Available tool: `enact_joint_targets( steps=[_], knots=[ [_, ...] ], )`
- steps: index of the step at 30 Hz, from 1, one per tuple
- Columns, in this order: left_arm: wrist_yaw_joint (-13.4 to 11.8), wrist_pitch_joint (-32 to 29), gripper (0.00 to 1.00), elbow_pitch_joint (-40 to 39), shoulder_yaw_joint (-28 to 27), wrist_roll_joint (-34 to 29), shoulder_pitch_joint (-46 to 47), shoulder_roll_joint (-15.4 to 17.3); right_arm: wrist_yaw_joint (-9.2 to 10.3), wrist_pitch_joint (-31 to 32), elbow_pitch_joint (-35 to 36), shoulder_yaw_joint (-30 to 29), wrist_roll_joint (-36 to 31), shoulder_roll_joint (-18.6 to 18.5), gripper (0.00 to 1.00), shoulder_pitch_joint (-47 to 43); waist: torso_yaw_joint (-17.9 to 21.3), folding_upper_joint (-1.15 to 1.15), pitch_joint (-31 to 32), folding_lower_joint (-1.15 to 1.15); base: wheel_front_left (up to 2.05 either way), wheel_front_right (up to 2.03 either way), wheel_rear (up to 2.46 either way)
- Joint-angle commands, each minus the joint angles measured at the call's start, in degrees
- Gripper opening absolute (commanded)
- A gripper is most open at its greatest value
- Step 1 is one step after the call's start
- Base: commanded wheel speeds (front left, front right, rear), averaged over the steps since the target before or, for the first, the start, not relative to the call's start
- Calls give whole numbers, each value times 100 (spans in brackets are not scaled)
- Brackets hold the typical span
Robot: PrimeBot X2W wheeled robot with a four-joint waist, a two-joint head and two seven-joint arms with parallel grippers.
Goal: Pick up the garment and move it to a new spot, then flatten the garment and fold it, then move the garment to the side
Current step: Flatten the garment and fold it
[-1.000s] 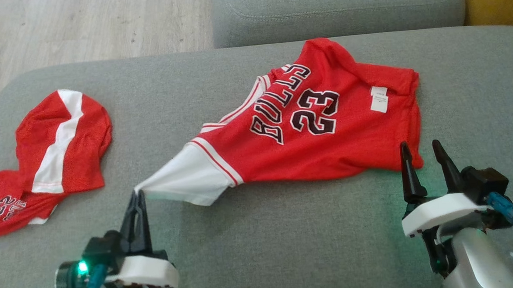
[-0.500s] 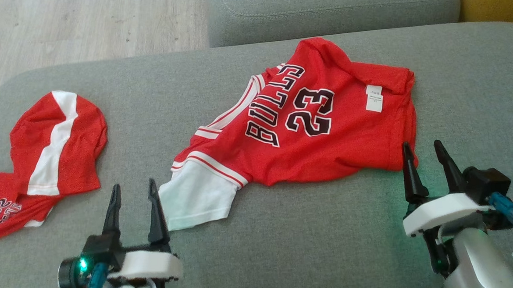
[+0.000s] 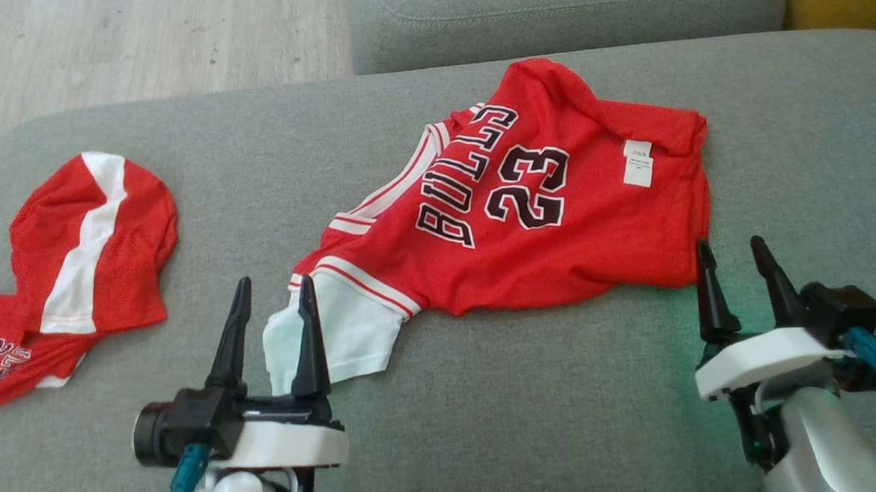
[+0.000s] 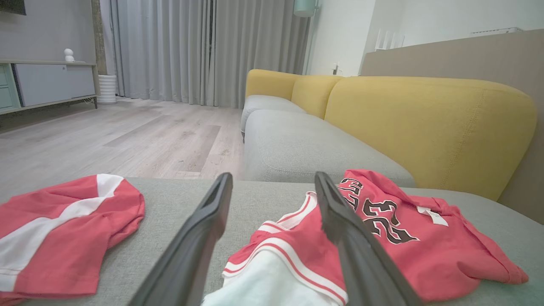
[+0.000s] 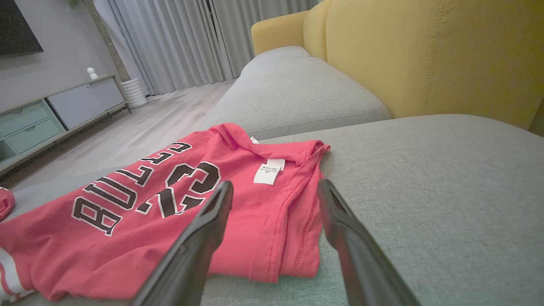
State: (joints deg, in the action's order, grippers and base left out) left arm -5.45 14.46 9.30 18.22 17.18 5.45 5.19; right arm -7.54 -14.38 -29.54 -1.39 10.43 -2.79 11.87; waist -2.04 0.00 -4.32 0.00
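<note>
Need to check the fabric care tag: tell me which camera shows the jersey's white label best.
Right wrist view: the white label lies close and large on the jersey. The head view shows it small; the left wrist view, a far sliver.

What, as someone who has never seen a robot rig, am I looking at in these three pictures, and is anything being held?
It's a two-armed robot. One picture looks down from its head; the other two come from wrist cameras looking along each gripper's dark fingers. The left gripper and right gripper are both open, holding nothing. On the sofa cushion lies a red Bulls 23 jersey, its white part by the left gripper; a second red garment lies further left.
</note>
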Motion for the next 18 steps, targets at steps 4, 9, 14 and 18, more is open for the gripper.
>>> enact_joint_targets(
  steps=[4,9,14,18],
  knots=[
    [133,53,100,-156,-212,-115,152,-76,5,-28,187,-165,-248,-9,100,316,-5,0,-131,0,0,0,0],
    [213,53,100,-133,-212,-172,237,-127,5,272,51,-538,-599,-9,100,660,-35,0,-287,0,0,0,0],
    [304,53,100,-58,-168,-212,361,-178,5,1007,-530,-972,-716,-9,100,1268,-139,0,-518,0,0,0,0],
    [359,53,100,-11,-121,-210,468,-206,5,1515,-1255,-1134,-384,-9,100,1767,-269,0,-660,0,0,0,0]
  ],
)
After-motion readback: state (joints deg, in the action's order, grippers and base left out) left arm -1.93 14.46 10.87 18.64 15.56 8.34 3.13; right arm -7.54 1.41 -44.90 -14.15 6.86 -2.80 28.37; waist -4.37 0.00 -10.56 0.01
